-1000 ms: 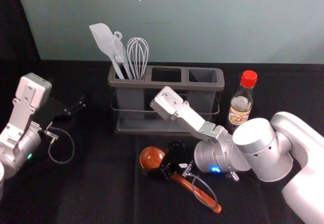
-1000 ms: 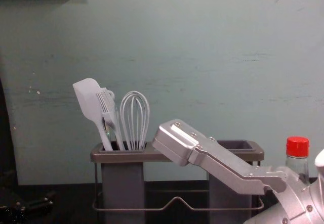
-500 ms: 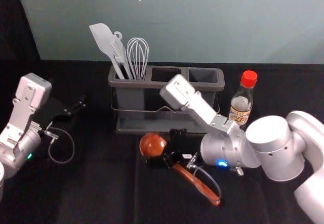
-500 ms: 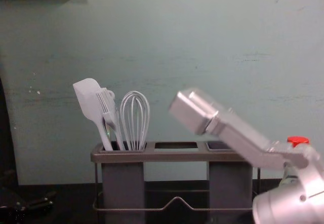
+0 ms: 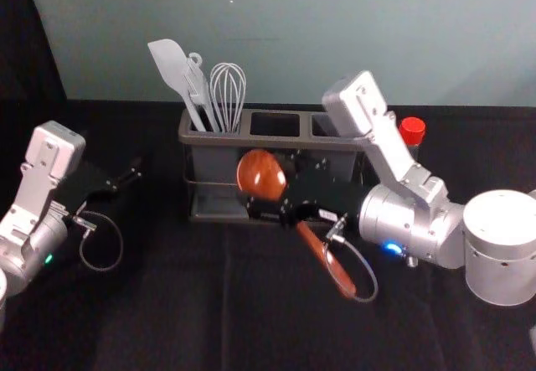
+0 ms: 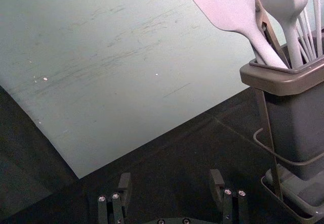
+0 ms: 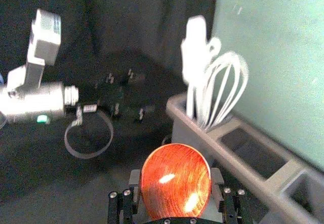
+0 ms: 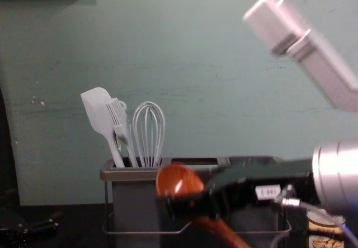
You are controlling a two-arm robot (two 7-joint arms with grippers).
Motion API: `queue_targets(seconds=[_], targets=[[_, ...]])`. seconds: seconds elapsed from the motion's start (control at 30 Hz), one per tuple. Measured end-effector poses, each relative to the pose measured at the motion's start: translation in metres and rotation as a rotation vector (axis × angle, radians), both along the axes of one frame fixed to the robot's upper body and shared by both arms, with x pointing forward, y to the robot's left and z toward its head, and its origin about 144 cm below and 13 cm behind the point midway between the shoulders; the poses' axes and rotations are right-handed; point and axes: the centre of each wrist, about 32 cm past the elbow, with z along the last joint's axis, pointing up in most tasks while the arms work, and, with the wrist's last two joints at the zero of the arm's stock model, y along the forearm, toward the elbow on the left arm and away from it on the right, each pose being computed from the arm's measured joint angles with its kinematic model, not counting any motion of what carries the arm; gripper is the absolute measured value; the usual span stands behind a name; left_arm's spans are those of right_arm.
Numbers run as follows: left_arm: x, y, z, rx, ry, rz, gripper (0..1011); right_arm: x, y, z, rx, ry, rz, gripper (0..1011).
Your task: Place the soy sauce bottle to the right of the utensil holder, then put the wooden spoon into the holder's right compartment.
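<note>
Head view: clear-glass, red-capped soy sauce bottle (image 5: 411, 131) sits right of the dark grey, box-shaped plastic utensil holder (image 5: 213, 139), partly behind the right arm. Placement looks done; spoon insertion is the step in hand.

Right gripper (image 7: 176, 179) is in front of the holder, fingers closed on the glossy red-brown wooden spoon (image 5: 261, 174) by the bowl end. Bowl is up, handle (image 5: 328, 260) slants down toward the robot and off to the right. Left gripper (image 6: 170, 181) is parked left of the holder, fingers spread, nothing between them.

Risks from here:
- Height. Handle end hangs well below the rim. Go forward without enough lift and it hits the front wall or hooks the thin metal wire rail (image 5: 234, 185), maybe shoving the whole holder back.
- Angle. Handle needs to be near vertical over the right compartment (image 5: 322, 125). Enter tilted and it jams on the edge or drops into the middle compartment (image 5: 275, 124).
- Grip. Bowl is round and smooth, long handle below; any knock at the tip could twist it in the fingers.
- Bottle. Arm is close alongside it in the head view; can't tell the real gap. A wide wrist swing could tip it.
- Cable. The loose grey cable loop (image 5: 368, 268) hangs by the handle, could snag.

Would raise, straighten, then lower slowly.
</note>
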Motion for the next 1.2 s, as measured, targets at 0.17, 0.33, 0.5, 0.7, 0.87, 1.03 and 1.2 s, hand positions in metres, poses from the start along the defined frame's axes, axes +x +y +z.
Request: queue_targets(seconds=[0.17,0.33,0.5,0.7,0.87,1.03,1.2], targets=[[0.000,0.000,0.000,0.000,0.000,0.000,1005,-0.005,-0.005,0.006,0.056,-0.094,-0.028,837],[0.000,0.000,0.000,0.000,0.000,0.000,1005,-0.006,-0.009,0.012,0.114,-0.176,-0.056,837],[0.000,0.000,0.000,0.000,0.000,0.000,1005,-0.004,-0.012,0.015,0.171,-0.263,-0.094,837],[0.000,0.000,0.000,0.000,0.000,0.000,1005,0.008,-0.009,0.017,0.220,-0.322,-0.134,837],[0.000,0.000,0.000,0.000,0.000,0.000,1005,0.019,-0.009,0.021,0.233,-0.363,-0.149,837],[0.000,0.000,0.000,0.000,0.000,0.000,1004,0.035,-0.012,0.025,0.249,-0.386,-0.136,837],[0.000,0.000,0.000,0.000,0.000,0.000,1005,0.050,-0.014,0.028,0.268,-0.398,-0.124,837]])
